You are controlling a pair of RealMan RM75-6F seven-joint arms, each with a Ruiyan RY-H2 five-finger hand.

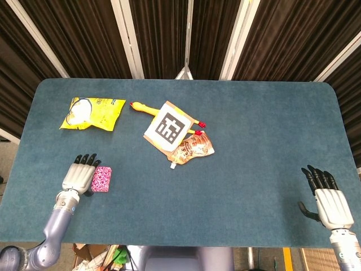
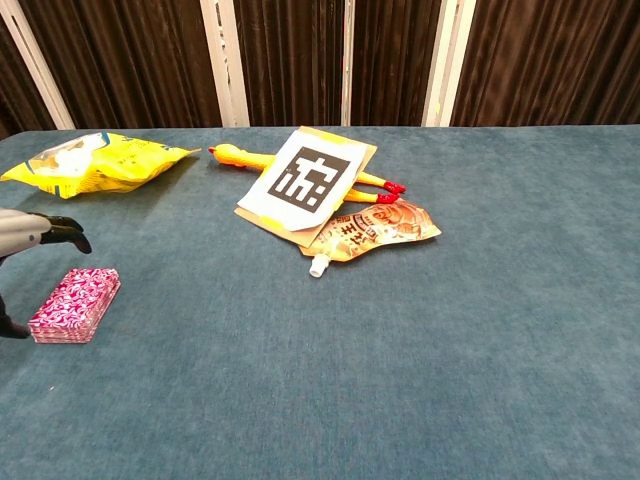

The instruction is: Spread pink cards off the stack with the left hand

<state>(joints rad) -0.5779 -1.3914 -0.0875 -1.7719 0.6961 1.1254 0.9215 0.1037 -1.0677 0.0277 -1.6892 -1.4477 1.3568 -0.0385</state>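
Note:
The pink patterned card stack (image 1: 101,179) lies on the blue table near the front left, also seen in the chest view as a squared pile (image 2: 75,305). My left hand (image 1: 79,175) hovers just left of the stack, fingers stretched forward and apart, holding nothing; its fingertips (image 2: 62,232) show above the stack's far left corner in the chest view. My right hand (image 1: 326,199) hovers at the front right edge, fingers spread, empty, far from the cards.
A yellow snack bag (image 1: 92,113) lies at the back left. A marker card (image 1: 168,127) covers a rubber chicken (image 1: 142,107), with a brown pouch (image 1: 193,147) beside it at mid-table. The table's front edge (image 1: 180,243) runs close below both hands.

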